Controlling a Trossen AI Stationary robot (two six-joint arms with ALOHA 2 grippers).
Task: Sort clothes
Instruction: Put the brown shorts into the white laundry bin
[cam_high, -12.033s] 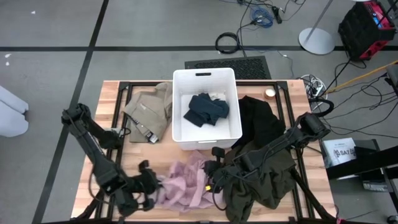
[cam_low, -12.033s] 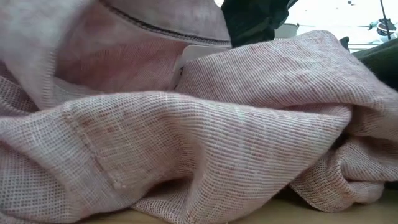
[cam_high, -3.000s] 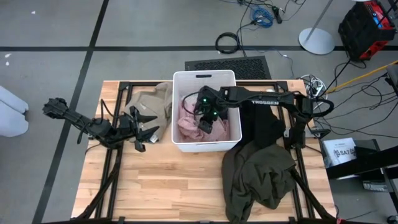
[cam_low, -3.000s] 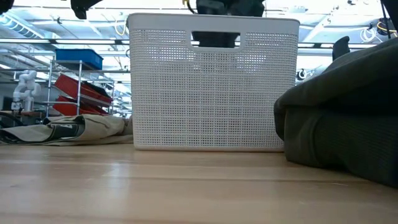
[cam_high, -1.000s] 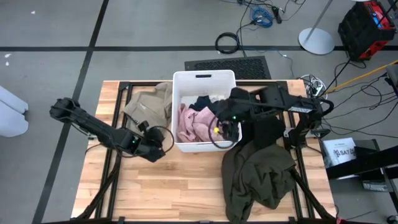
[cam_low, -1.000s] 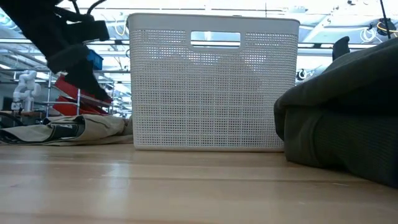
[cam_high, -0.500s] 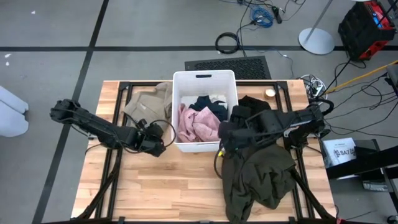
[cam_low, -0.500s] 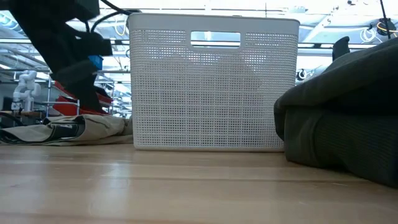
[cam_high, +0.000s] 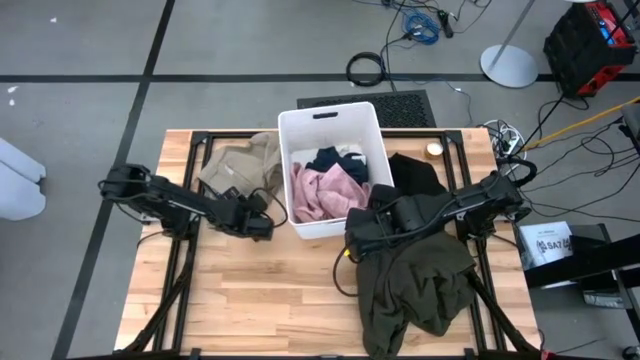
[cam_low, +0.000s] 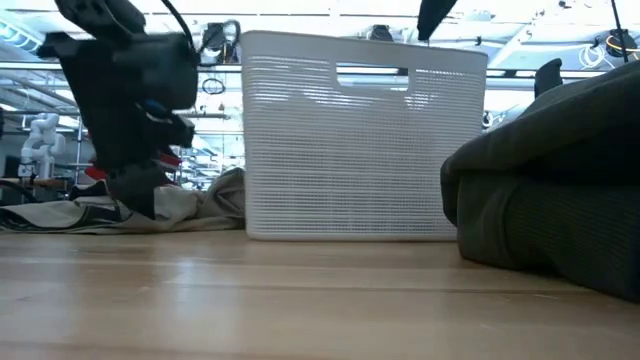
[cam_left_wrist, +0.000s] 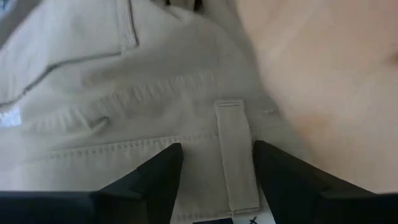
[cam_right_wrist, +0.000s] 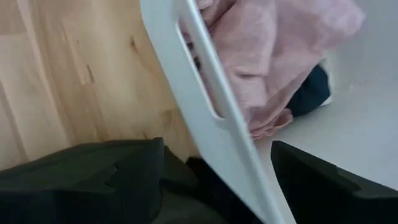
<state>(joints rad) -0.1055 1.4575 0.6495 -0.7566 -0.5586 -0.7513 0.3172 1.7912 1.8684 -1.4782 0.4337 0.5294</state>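
**Kid:** How much sorting have you done so far?

**Helper:** Look down from above. At least three things are in the white bin (cam_high: 296, 190): the pink garment (cam_high: 322, 190), the navy garment (cam_high: 331, 160) and a white one. Those look done to me. Three are left out on the worktop (cam_high: 270, 300). The tan garment (cam_high: 238, 165) lies just beside the bin, on the left arm's side. The black garment (cam_high: 415, 175) lies on the other side, touching the bin. The olive garment (cam_high: 410, 285) is a big heap on the near part of the worktop, partly over the black one. So I'd say you are about half done.

**Kid:** What is your left pincer doing?

**Helper:** Your left pincer (cam_left_wrist: 214, 171) is down at the edge of the tan garment, close to the bin's corner. Its fingers (cam_left_wrist: 158, 174) are spread apart, with a belt loop of the tan cloth between them. They are right at the cloth but are not pinching it. My guess is that the tan one is your next pick.

**Kid:** And the right one?

**Helper:** Your right pincer (cam_right_wrist: 214, 177) sits by the bin's near wall, just over the top of the olive heap. Its fingers (cam_right_wrist: 93, 171) are wide apart too. It holds nothing.
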